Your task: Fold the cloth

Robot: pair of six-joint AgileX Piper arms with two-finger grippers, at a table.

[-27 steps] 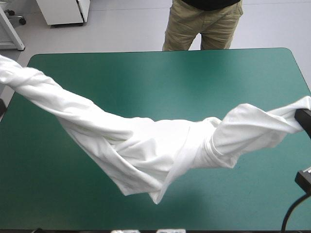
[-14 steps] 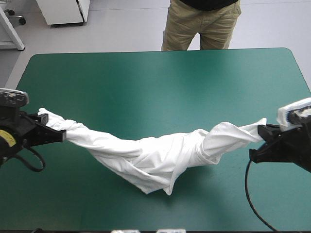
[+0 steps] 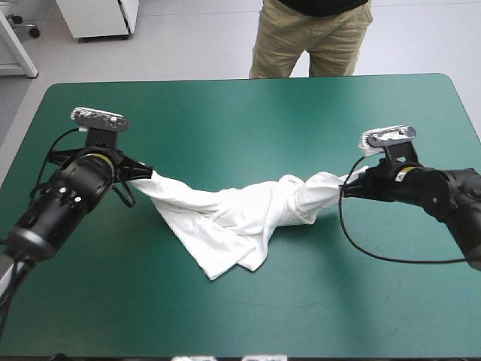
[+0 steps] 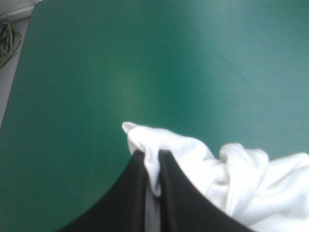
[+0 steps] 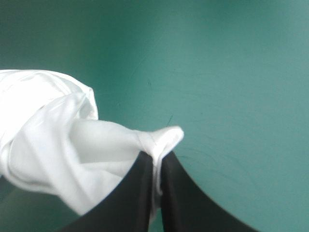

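Cloth, soft and white: the T-shirt [image 3: 233,218] stretches as a twisted, wrinkled rope between the two hands, its bunched middle sagging onto the teal-green counter [image 3: 248,120]. The left hand [image 3: 148,173] and the right hand [image 3: 352,184] each clamp a pinched corner, black fingers nearly together.

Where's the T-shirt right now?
High view: the T-shirt sags twisted over the table's middle, strung between the left end effector and the right end effector.

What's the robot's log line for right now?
T-shirt: twisted, middle on table | left end effector: shut on one end | right end effector: shut on other end
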